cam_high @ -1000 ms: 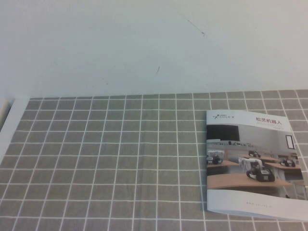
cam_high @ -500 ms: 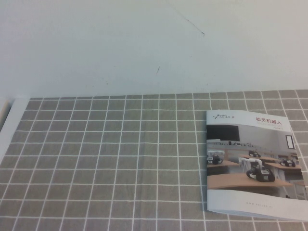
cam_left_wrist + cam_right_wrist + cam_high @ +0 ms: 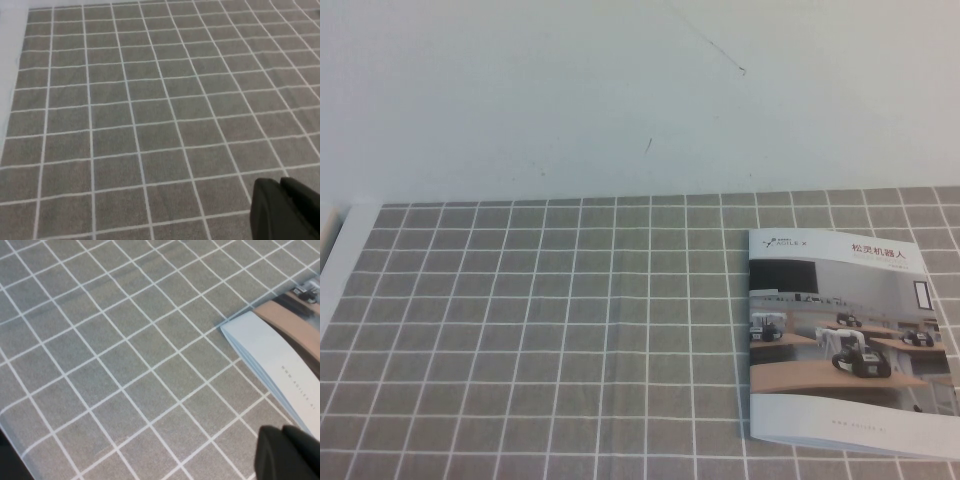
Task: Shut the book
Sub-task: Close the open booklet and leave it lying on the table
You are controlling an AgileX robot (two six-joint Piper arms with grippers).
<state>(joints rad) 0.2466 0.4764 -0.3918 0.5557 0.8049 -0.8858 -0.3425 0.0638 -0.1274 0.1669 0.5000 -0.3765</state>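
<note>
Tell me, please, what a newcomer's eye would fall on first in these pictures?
A closed book, its photo cover facing up, lies on the right side of the grey checked tablecloth, with a white wall behind. Neither arm appears in the high view. The left gripper is only a dark shape over the cloth in its wrist view, and the right gripper likewise, close to the book's corner.

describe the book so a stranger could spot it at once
Start at the grey checked tablecloth; the left gripper and right gripper hang above it. At its right near corner lies the book, closed, the only object on it, its cover a glossy photo.
</note>
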